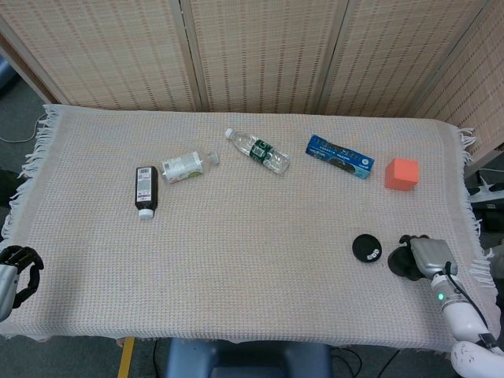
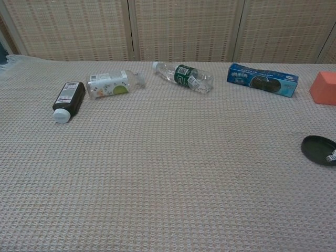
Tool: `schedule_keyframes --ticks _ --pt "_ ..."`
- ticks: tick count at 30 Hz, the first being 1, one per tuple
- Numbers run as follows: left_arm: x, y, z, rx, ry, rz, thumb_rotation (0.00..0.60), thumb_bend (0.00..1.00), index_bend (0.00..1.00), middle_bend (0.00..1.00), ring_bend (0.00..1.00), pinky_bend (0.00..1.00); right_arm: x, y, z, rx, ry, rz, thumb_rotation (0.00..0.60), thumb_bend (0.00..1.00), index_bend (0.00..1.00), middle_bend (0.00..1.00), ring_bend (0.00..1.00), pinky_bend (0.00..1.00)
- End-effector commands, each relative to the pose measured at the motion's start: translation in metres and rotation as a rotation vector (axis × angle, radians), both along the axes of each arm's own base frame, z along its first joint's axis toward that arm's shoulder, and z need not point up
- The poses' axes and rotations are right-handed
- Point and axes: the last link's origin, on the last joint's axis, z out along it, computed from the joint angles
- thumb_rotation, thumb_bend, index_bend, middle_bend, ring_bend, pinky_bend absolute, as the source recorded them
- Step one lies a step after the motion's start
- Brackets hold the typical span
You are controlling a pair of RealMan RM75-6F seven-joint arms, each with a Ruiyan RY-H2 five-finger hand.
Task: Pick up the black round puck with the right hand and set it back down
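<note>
The black round puck [image 1: 366,248] lies flat on the woven cloth near the table's front right, a small white mark on its top. The chest view catches it at the right edge as a dark disc [image 2: 319,149]. My right hand [image 1: 417,258] sits just right of the puck with a small gap between them; its dark fingers point toward the puck and are around a black cup. My left hand [image 1: 16,269] rests at the front left corner, fingers loosely curved and empty. Neither hand shows in the chest view.
An orange cube [image 1: 402,174] and a blue cookie box [image 1: 339,156] lie behind the puck. Further left are a clear water bottle [image 1: 258,150], a small white bottle [image 1: 186,166] and a dark bottle [image 1: 146,190]. The cloth's fringed right edge [image 1: 472,236] is close to my right hand.
</note>
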Motion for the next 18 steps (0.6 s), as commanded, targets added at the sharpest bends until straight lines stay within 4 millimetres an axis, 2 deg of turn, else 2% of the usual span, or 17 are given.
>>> schedule_keyframes --ticks 1,4,7,10,13,16,18 --pt "0.000 0.000 0.000 0.000 0.000 0.000 0.600 0.61 0.59 0.47 0.36 0.56 0.004 0.002 0.006 -0.001 -0.024 0.003 0.600 0.13 0.00 0.01 0.00 0.20" --pt "0.000 0.000 0.001 0.002 -0.002 0.000 0.600 0.61 0.59 0.47 0.36 0.56 0.006 0.005 0.013 -0.013 -0.049 0.011 0.600 0.08 0.00 0.00 0.00 0.14" --pt "0.000 0.000 0.001 0.004 -0.003 -0.001 0.600 0.61 0.59 0.47 0.36 0.56 0.009 0.009 0.022 -0.040 -0.083 0.021 0.600 0.06 0.00 0.00 0.00 0.13" --pt "0.000 0.000 0.001 0.004 -0.003 0.000 0.600 0.61 0.59 0.47 0.36 0.56 0.017 0.014 0.033 -0.165 -0.160 0.065 0.600 0.06 0.00 0.00 0.00 0.13" --pt "-0.001 0.000 0.001 0.004 0.000 0.002 0.600 0.61 0.59 0.47 0.36 0.56 0.025 0.027 0.045 -0.332 -0.218 0.184 0.600 0.06 0.00 0.00 0.00 0.13" --pt "-0.001 0.000 0.001 0.003 0.002 0.003 0.600 0.61 0.59 0.47 0.36 0.56 0.020 0.043 0.054 -0.473 -0.196 0.270 0.600 0.06 0.00 0.00 0.00 0.11" --pt "0.000 -0.001 0.001 0.006 0.002 0.000 0.600 0.61 0.59 0.47 0.36 0.56 0.016 0.054 0.056 -0.540 -0.197 0.269 0.600 0.06 0.00 0.00 0.00 0.06"
